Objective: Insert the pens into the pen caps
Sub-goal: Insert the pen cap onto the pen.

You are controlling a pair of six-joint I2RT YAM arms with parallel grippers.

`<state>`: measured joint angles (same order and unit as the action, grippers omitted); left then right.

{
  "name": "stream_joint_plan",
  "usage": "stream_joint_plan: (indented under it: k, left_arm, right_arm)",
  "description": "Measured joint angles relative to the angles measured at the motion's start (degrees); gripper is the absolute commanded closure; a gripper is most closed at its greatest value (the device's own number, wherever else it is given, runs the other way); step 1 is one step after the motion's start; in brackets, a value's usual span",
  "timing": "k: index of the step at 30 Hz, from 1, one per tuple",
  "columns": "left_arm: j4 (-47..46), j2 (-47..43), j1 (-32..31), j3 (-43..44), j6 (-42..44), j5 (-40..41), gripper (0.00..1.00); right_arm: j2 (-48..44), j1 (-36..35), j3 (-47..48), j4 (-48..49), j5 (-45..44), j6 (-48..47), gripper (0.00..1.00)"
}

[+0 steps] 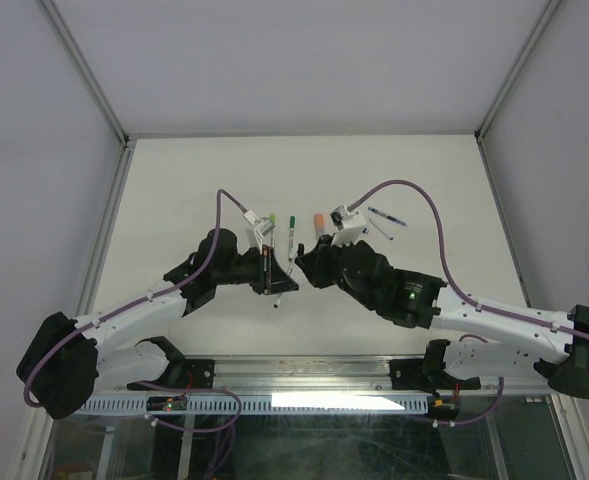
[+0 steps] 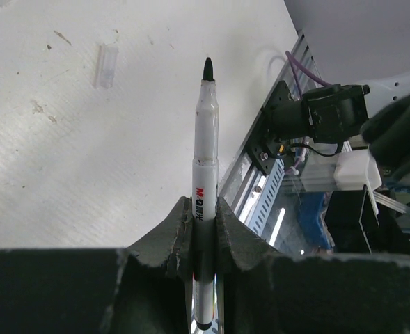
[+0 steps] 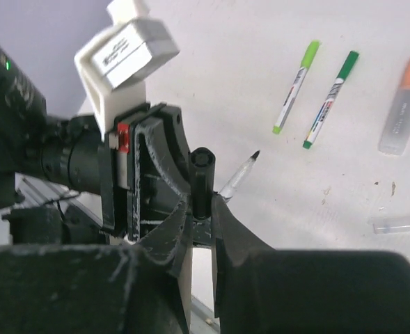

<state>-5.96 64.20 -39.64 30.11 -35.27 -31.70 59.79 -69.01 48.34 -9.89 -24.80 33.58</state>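
Well above the near half of the white table (image 1: 174, 180), the two arms meet tip to tip. The left gripper (image 2: 204, 217) is clenched around the barrel of a pale marker (image 2: 205, 149), which stands straight out past the fingers with its bare black tip pointing away. Facing it, the right gripper (image 3: 203, 212) grasps a short black cap (image 3: 202, 177) between its fingers, upright with the open mouth showing. In the right wrist view the marker's tip sits just beside the cap, slightly behind it; whether the two touch is hard to tell from that angle. A small clear tube (image 3: 396, 224) lies flat on the table beyond the grippers. Further out, a lime-green pen (image 3: 296, 87) and a dark green pen (image 3: 330, 101) lie side by side, near each other but apart, with an orange-capped highlighter (image 3: 403, 104) next to them. Two slim pens, one dark blue and one pale, lie off towards the right side of the table.
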Motion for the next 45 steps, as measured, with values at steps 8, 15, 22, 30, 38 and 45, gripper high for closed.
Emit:
stream_joint_plan:
  k: [8,15,22,30,38,45]
  left_arm:
    - [2.34,-3.63,0.0,2.93,2.97,-0.42,1.0]
    - [3.45,-7.8,0.0,4.74,4.96,-2.38,1.0]
    - [4.57,-8.68,0.0,4.81,5.95,-3.96,1.0]
    - [4.68,-8.68,0.0,5.51,6.16,-5.03,1.0]
    - [4.68,-8.66,0.0,5.55,6.16,-5.9,1.0]
    - [4.68,-8.55,0.0,5.55,6.16,-5.92,1.0]
  right_arm:
    - [-0.37,2.89,5.66,-7.78,-4.2,12.15,1.0]
    - [-1.95,8.76,5.64,-9.99,-0.07,20.26,1.0]
    - [-5.18,11.58,2.89,-4.24,3.28,23.32,1.0]
    - [-3.87,11.74,2.08,0.76,4.35,23.34,1.0]
    - [-2.05,11.74,2.08,2.6,6.25,23.34,1.0]
    - [-1.64,11.76,2.08,3.45,7.82,23.34,1.0]
